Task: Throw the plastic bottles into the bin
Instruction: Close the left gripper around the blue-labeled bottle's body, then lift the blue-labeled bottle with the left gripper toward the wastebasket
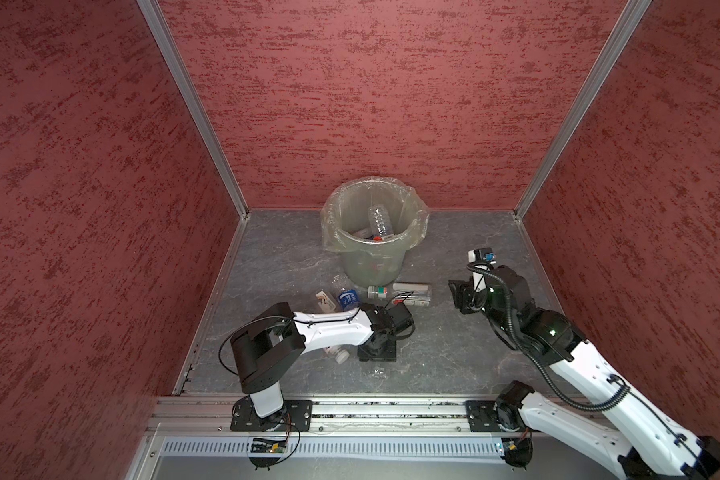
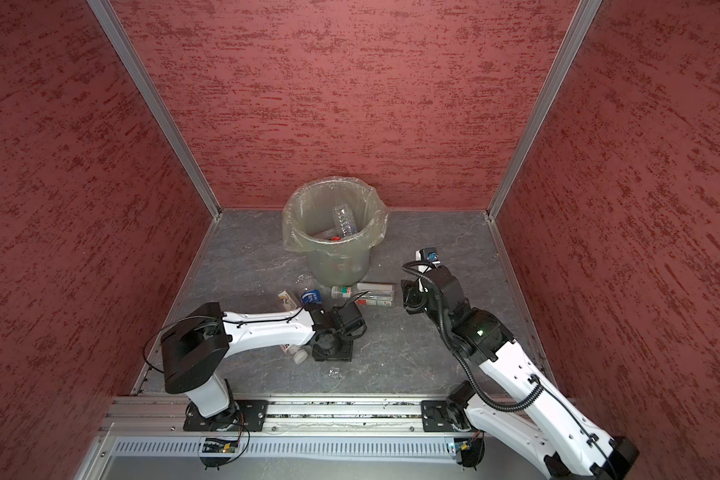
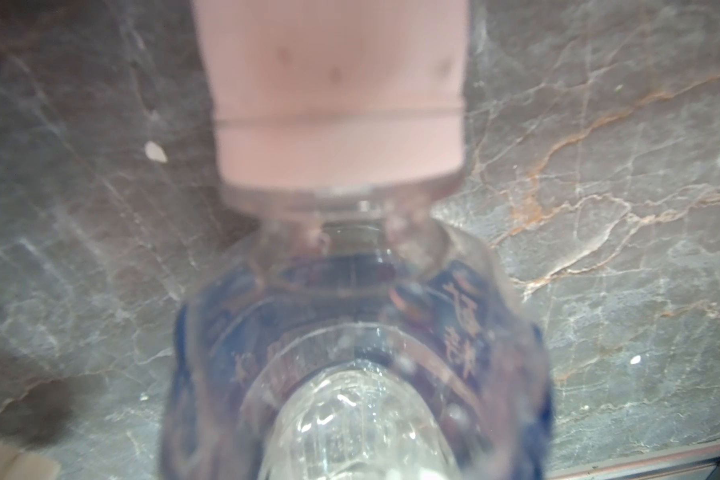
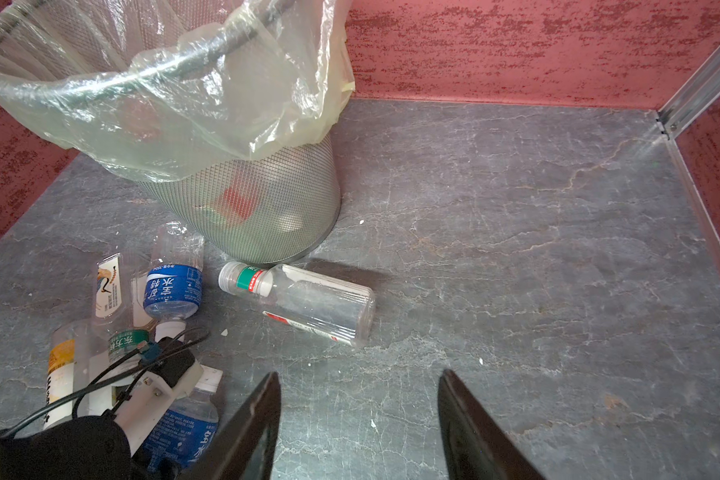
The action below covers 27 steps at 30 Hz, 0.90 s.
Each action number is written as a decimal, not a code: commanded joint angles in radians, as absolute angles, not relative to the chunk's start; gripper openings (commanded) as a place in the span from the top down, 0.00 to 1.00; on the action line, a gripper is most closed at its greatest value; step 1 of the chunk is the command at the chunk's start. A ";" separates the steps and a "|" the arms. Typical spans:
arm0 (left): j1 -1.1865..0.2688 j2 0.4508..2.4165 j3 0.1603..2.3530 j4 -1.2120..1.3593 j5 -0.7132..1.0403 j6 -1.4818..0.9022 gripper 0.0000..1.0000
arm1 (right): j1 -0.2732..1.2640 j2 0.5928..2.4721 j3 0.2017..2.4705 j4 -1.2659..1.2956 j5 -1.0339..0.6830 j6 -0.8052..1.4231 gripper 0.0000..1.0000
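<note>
Several plastic bottles [image 4: 308, 303] are lying loose; left hand [image 1: 377, 352] is covering one, grip unclear; right hand [image 4: 358, 374] is gaping, empty; probably lifting to the bin [image 4: 246, 208] next.

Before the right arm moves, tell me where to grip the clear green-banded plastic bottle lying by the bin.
Likely the straight-sided middle of the clear green-banded plastic bottle, from above, jaws across its width: it lies on its side with bare floor along both long sides.
</note>
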<state>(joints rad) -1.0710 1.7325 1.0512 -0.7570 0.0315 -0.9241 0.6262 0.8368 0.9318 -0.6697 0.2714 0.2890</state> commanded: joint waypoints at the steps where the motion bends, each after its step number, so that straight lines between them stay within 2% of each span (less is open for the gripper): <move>1: -1.083 1.713 1.052 -0.785 -0.021 -0.902 0.50 | 0.620 0.825 0.919 -0.646 0.256 0.304 0.39; 11: -1.129 1.596 1.029 -0.801 -0.137 -0.867 0.59 | 0.621 0.840 0.911 -0.639 0.242 0.314 0.41; 27: -1.186 1.241 0.884 -0.735 -0.350 -0.851 0.60 | 0.622 0.836 0.896 -0.630 0.242 0.336 0.43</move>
